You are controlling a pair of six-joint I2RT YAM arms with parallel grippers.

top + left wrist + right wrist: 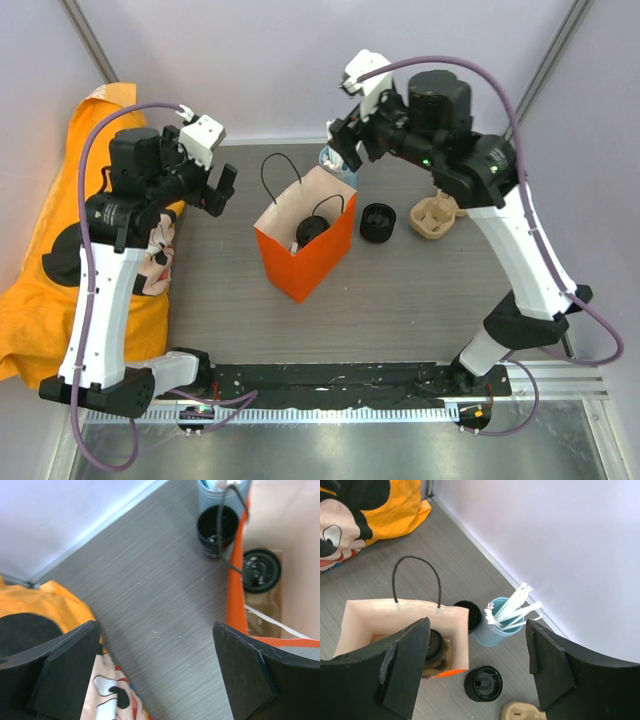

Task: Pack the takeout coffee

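Your coffee cup [312, 228] stands inside the orange paper bag [300, 262] at the middle of the worktop [400, 300]. You see only its black lid and a strip of tan side. The bag's walls hide the rest, and in the right wrist view a finger covers part of it. A white strip lies in the bag beside the cup, and you cannot tell what it is. The bag's black cord handles [280, 175] stand up on its far-left and near-right sides.

Just right of the bag lies a loose black lid [378, 222]. Right of that sits a brown pulp cup carrier [432, 218], cut off at the bottom edge of the right wrist view. Behind the bag, a blue cup of wrapped straws [492, 627] stands near the far wall, with a black tub [467, 616] just beside it. From overhead both are mostly hidden.

The right hand [345, 150] hovers above the bag's far corner, jaws wide apart with nothing between them. The left hand [215, 185] hangs left of the bag, also spread and empty, over the edge of an orange cartoon-print cloth [40, 290].
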